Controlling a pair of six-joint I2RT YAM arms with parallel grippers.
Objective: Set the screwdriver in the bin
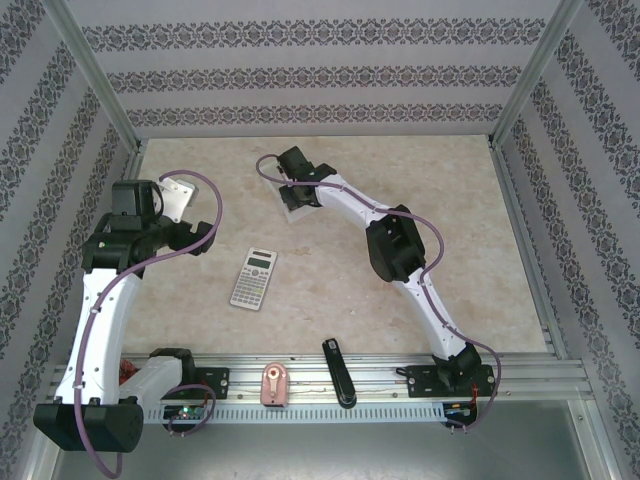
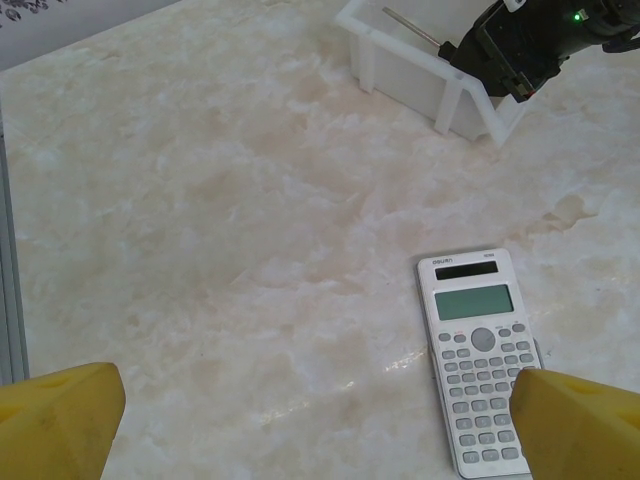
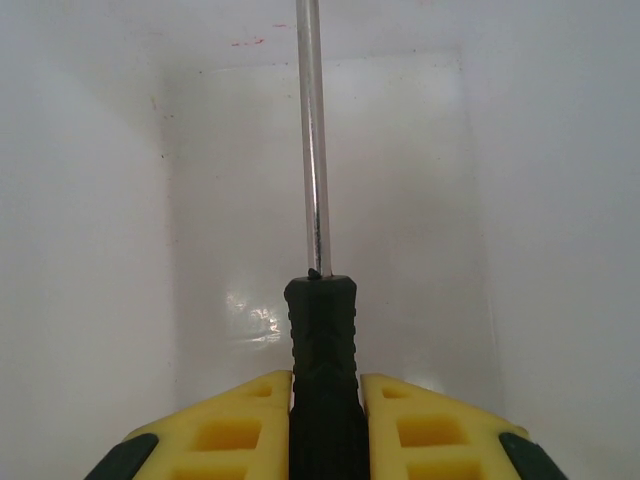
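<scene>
The right tool (image 3: 325, 405) is clenched on the screwdriver (image 3: 320, 320). Its two yellow pads (image 3: 240, 420) press against either side of the black ribbed handle, with no gap between pad and handle. The thin metal shaft runs straight out from the pads, away from the wrist camera, over the white inside of the bin (image 3: 90, 260). The bin's walls rise on both sides of the shaft and ahead of it. I cannot tell whether the shaft's tip or the handle touches the bin's floor.

From above, the bin (image 1: 297, 207) sits on the far half of the counter (image 1: 450, 200), somewhat left of the middle and nearer the far edge than the near one. The right tool (image 1: 290, 187) is stretched over it. In the left wrist view the right tool (image 2: 505, 50) is at the bin's (image 2: 420, 75) right end, and the screwdriver (image 2: 410, 28) shaft slants out of it above the rim.

The left tool (image 2: 318, 410) is released and holds nothing. Its yellow fingers (image 2: 60, 420) are spread wide, above the left part of the counter. One finger overlaps the lower right corner of a grey calculator (image 2: 478, 355) in that view; I cannot tell if they touch. The calculator (image 1: 254, 278) lies face up on the left part of the counter's near half, well apart from the bin. A black stapler-like bar (image 1: 338, 372) lies at the near edge, across the rail.
</scene>
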